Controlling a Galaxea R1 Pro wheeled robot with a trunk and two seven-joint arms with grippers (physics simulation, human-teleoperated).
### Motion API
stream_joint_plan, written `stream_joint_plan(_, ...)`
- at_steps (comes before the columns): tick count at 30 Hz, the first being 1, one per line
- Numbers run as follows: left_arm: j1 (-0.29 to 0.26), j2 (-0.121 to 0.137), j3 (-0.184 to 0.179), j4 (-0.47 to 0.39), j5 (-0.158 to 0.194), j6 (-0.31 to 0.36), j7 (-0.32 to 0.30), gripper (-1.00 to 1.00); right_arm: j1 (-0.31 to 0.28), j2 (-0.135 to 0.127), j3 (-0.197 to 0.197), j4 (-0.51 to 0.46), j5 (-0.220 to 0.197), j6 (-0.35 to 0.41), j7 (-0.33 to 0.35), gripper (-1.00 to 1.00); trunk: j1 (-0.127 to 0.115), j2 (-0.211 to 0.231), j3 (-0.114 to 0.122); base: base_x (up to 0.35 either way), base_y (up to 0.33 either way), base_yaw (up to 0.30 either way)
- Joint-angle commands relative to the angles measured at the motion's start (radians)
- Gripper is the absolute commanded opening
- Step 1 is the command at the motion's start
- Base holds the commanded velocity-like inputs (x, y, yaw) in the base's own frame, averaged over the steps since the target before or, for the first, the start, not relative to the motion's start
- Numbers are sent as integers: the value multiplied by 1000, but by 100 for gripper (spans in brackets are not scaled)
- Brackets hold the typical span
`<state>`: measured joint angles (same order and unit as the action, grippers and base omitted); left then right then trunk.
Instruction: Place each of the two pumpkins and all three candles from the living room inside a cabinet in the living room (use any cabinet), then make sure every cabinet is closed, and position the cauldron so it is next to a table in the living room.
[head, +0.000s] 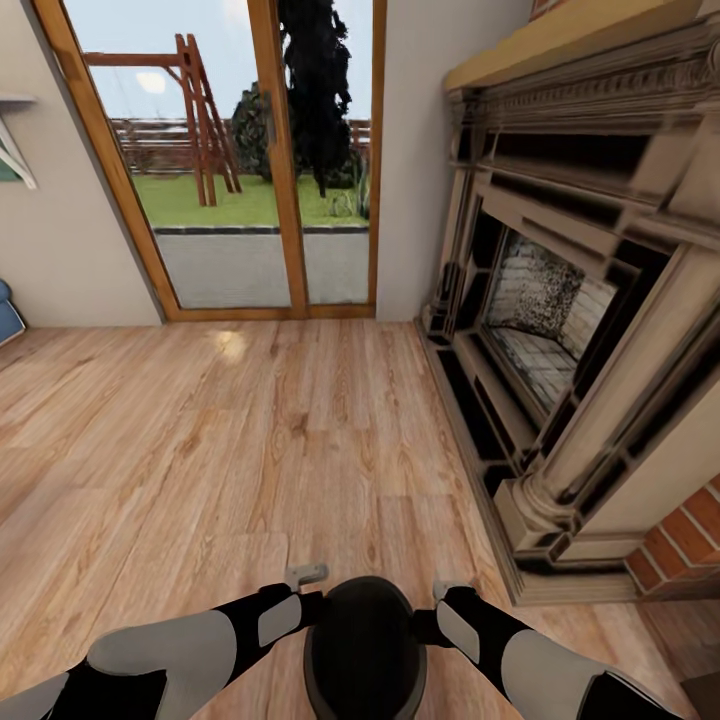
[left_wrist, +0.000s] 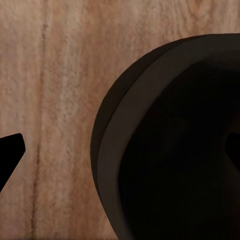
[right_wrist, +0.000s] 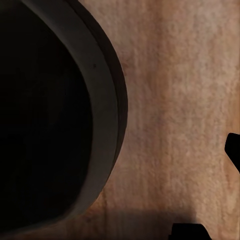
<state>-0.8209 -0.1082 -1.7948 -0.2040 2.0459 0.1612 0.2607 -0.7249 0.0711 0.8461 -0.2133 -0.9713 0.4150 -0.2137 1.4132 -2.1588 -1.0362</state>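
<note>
Wooden plank flooring runs from the robot's base to a glass sliding door with an orange-brown frame, through which a lawn, a fence and a wooden play frame can be seen. Along the right stands a large ornate fireplace, its mantel cut off by the top edge and a strip of red brick showing at its lower corner. A blue shape at the far left is cropped too much to identify.

At the bottom of the head view the black cauldron sits between the two forearms, its wide mouth facing up and its lower part cut off by the picture's edge. The left claw is at the cauldron's left rim and the right claw at its right rim; each looks pressed against the pot, but the fingertips are hidden behind rim and wrist, so I cannot tell whether either claw is open or closed.

From the left wrist the cauldron looms close over the floor, interior lost in darkness, with a dark finger tip at each side edge. From the right wrist the thick rim curves past, with dark finger fragments at the border.
</note>
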Motion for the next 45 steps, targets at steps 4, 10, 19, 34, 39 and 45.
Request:
stream_joint_plan(4, 0, -1, 0, 0, -1, 0, 0, 100, 0, 0, 1, 0, 3, 1, 0, 100, 15, -28, -13, 0, 0, 0)
stream_joint_plan(10, 0, -1, 0, 0, -1, 0, 0, 100, -1, 0, 1, 0, 5, 1, 1, 100, 38, -70, -31, 0, 0, 0)
stream_joint_plan(19, 0, -1, 0, -1, 0, 0, 0, 100, 0, 0, 2, 0, 8, -3, -2, 100, 73, -133, -60, 0, 0, 0)
stream_joint_plan(34, 12, 4, -3, -1, 1, 7, 0, 100, 0, -1, 5, 0, 6, -2, -11, 100, 130, -238, -107, 0, 0, 0)
stream_joint_plan(39, 12, 5, -4, 1, -1, 10, 0, 100, 0, -4, 5, 0, 7, -4, -12, 100, 150, -273, -122, 0, 0, 0)
stream_joint_plan(45, 12, 4, -6, -1, -1, 13, 1, 100, 0, -5, 4, 0, 6, -4, -12, 100, 173, -315, -141, 0, 0, 0)
